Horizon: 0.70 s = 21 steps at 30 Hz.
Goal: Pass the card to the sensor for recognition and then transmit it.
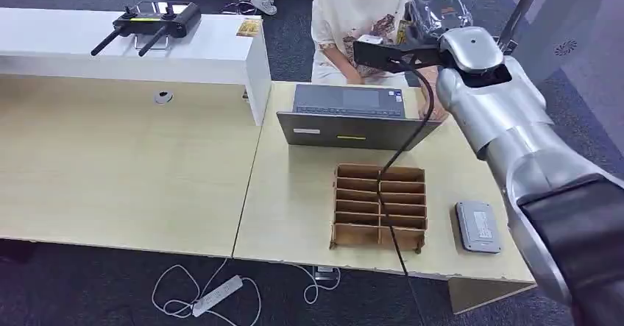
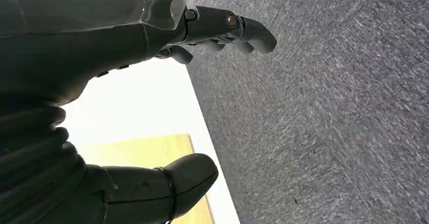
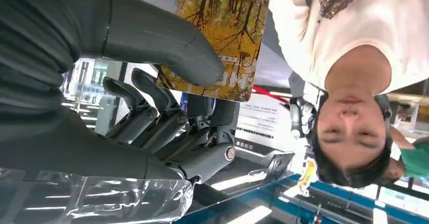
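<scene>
We judge the handover is under way: our right hand (image 3: 167, 107), raised at about one o'clock in the head view above the open grey laptop (image 1: 349, 116), should stay level until the seated person in a cream T-shirt (image 1: 360, 17) takes hold. Its thumb and fingers pinch a glossy rectangular card printed with yellow autumn trees (image 3: 222, 37). Our left hand (image 2: 152, 107) hangs with fingers apart, holding nothing.

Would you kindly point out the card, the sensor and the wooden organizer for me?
card (image 3: 222, 32), right wrist view, its yellow printed face.
sensor (image 1: 478, 227), head view, its grey top.
wooden organizer (image 1: 353, 232), head view, its near-left compartment wall.
</scene>
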{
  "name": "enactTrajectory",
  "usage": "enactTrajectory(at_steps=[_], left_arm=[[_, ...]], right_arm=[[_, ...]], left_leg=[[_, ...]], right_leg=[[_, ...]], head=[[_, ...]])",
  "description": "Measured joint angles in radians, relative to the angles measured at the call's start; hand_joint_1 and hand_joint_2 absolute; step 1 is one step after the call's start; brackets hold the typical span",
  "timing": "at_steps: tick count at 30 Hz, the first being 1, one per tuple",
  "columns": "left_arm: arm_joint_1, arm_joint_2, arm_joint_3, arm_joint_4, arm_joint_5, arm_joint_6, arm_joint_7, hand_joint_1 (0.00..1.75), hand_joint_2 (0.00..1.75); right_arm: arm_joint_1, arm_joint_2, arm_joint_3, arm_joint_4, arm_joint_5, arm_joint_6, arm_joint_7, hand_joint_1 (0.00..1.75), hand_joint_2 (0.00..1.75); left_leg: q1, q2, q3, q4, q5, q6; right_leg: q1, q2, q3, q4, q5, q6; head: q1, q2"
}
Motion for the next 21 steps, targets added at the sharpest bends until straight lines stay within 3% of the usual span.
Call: enactTrajectory(at_steps=[6,21], left_arm=[[0.000,0.001,-0.016,0.000,0.000,-0.002,0.000,0.00,1.75],[0.000,0.003,-0.049,0.000,0.000,-0.005,0.005,0.00,1.75]], right_arm=[[0.000,0.000,-0.015,0.016,-0.052,-0.013,0.000,1.75,1.75],[0.001,-0.011,-0.040,0.035,-0.036,-0.012,-0.004,1.75,1.75]], left_leg=[[0.000,0.000,0.000,0.000,0.000,0.000],[0.000,0.000,0.000,0.000,0.000,0.000]], right_leg=[[0.000,0.000,0.000,0.000,0.000,0.000],[0.000,0.001,0.000,0.000,0.000,0.000]], head=[[0.000,0.000],[0.000,0.000]])
